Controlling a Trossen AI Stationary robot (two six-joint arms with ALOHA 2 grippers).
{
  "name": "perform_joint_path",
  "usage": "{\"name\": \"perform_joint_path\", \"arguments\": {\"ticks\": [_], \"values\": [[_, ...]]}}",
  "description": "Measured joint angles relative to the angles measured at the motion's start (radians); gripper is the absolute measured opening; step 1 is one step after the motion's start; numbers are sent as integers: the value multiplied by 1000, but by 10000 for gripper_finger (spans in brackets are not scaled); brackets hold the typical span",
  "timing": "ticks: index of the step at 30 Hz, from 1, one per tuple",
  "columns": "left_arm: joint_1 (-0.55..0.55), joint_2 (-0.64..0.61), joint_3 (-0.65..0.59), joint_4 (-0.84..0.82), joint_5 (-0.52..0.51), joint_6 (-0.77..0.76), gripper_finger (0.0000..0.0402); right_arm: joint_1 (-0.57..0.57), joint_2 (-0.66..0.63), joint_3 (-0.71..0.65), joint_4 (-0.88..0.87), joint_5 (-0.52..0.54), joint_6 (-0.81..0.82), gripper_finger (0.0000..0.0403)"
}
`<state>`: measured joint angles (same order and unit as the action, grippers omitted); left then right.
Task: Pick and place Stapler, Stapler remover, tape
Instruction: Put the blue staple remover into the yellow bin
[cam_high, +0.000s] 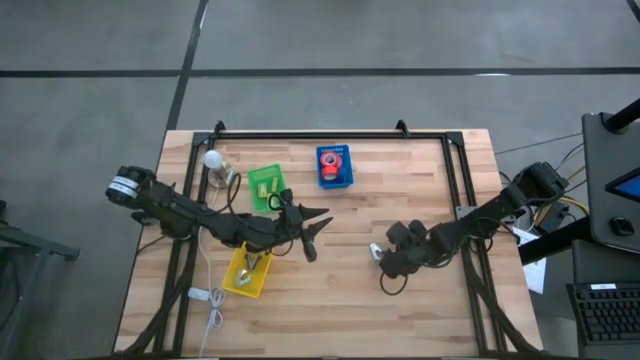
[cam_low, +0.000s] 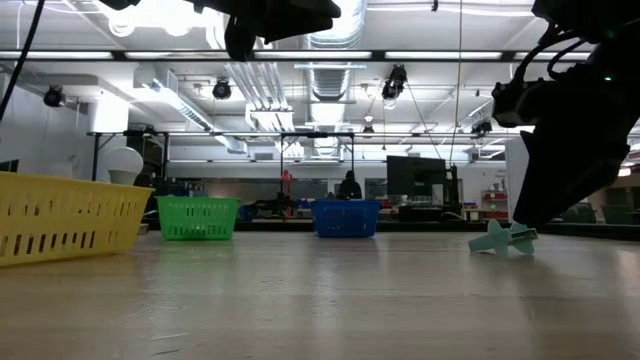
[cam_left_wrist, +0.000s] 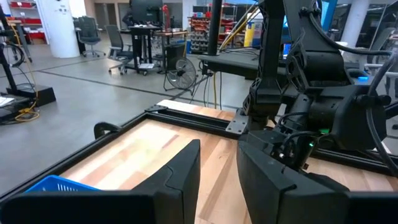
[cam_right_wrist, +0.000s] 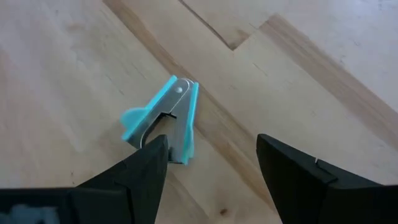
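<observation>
A light blue stapler remover (cam_right_wrist: 163, 118) lies flat on the wooden table (cam_high: 420, 190), right of the middle; it also shows in the low view (cam_low: 503, 238). My right gripper (cam_right_wrist: 211, 149) slants down just over it, open, with one fingertip (cam_right_wrist: 155, 152) at the remover's near end. I cannot tell whether they touch. A red roll of tape (cam_high: 333, 160) lies in the blue bin (cam_high: 335, 180). My left gripper (cam_high: 318, 222) hangs level above the table's middle, open, with nothing between its fingers (cam_left_wrist: 219, 155). Which thing is the stapler I cannot tell.
A yellow bin (cam_high: 247, 272) and a green bin (cam_high: 266, 187) stand left of the middle, each with small things inside. A white bulb-shaped lamp (cam_high: 213, 160) and its cable (cam_high: 205, 295) are at the left. A black frame (cam_high: 330, 133) runs along the table's far edge.
</observation>
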<state>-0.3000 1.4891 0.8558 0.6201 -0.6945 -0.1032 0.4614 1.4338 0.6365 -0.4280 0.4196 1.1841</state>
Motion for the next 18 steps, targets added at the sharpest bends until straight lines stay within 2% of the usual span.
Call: {"name": "perform_joint_path", "arguments": {"ticks": [18], "values": [[0,0,0,0,-1,-1,108,-10,1,-9,35,-2,-27,162]]}}
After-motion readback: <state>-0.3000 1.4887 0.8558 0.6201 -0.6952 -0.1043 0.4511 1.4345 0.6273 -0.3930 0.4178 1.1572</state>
